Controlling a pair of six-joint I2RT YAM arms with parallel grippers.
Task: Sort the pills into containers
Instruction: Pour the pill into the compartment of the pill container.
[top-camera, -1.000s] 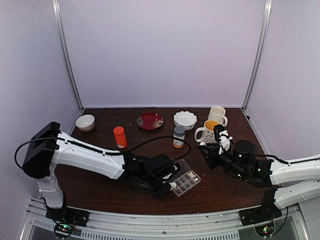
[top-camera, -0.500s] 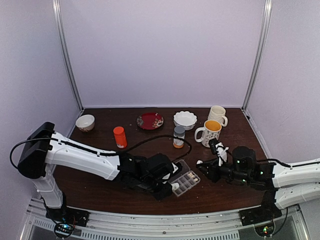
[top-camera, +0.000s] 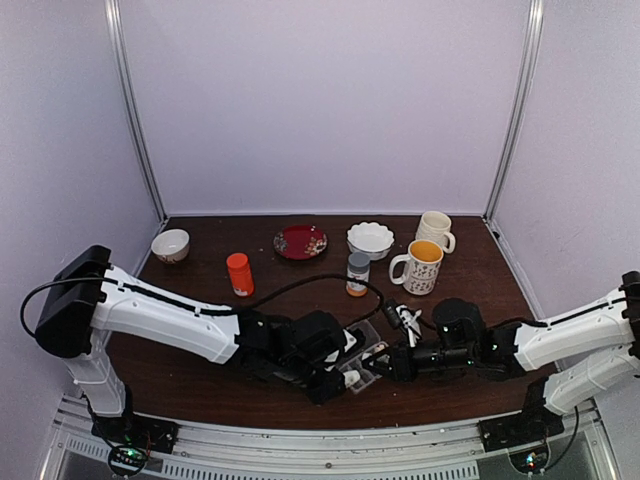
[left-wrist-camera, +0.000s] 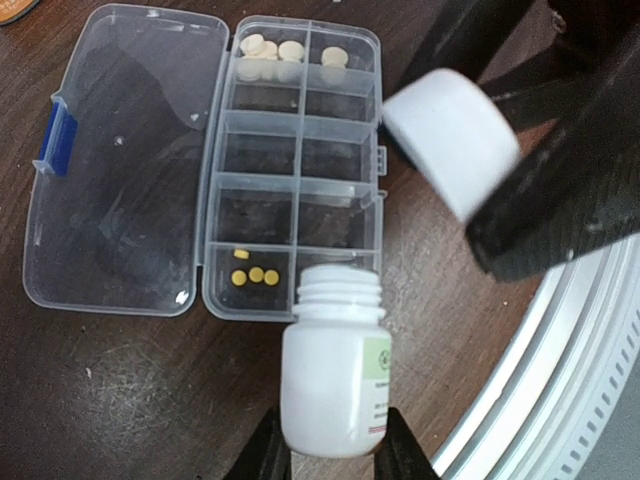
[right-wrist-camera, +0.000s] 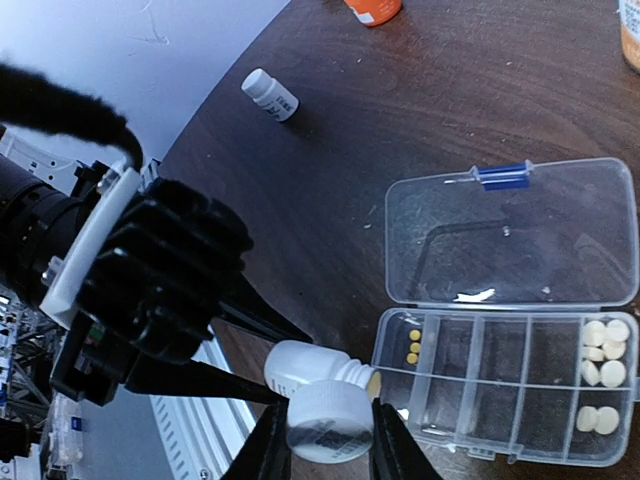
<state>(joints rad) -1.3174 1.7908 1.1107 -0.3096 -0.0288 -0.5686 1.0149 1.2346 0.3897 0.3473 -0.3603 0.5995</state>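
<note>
My left pincer (left-wrist-camera: 335, 445) is clamped on the body of a white bottle (left-wrist-camera: 335, 385). The bottle has no cap on. Its long axis runs straight from my fingers towards the organiser box (left-wrist-camera: 296, 165), and its open neck points at the box's nearest short end, where it overlaps the rim. The box's own long axis carries on in the same line, away from the bottle. Its clear lid (left-wrist-camera: 130, 160) lies folded flat alongside the box.

The tan-yellow pills (left-wrist-camera: 256, 275) sit in a compartment of the end row nearest the bottle's neck, on the lid side. The white pills (left-wrist-camera: 275, 48) fill the two compartments at the far end of the box.

My right pincer (right-wrist-camera: 328, 440) grips the white cap (left-wrist-camera: 450, 140) and hangs above and beside the box, still some way from the bottle's mouth.

A second ago my right arm was raised well away from the box. It has since swung down and in, and now faces my left pincer. My left pincer has barely shifted, and neither grip has changed.
</note>
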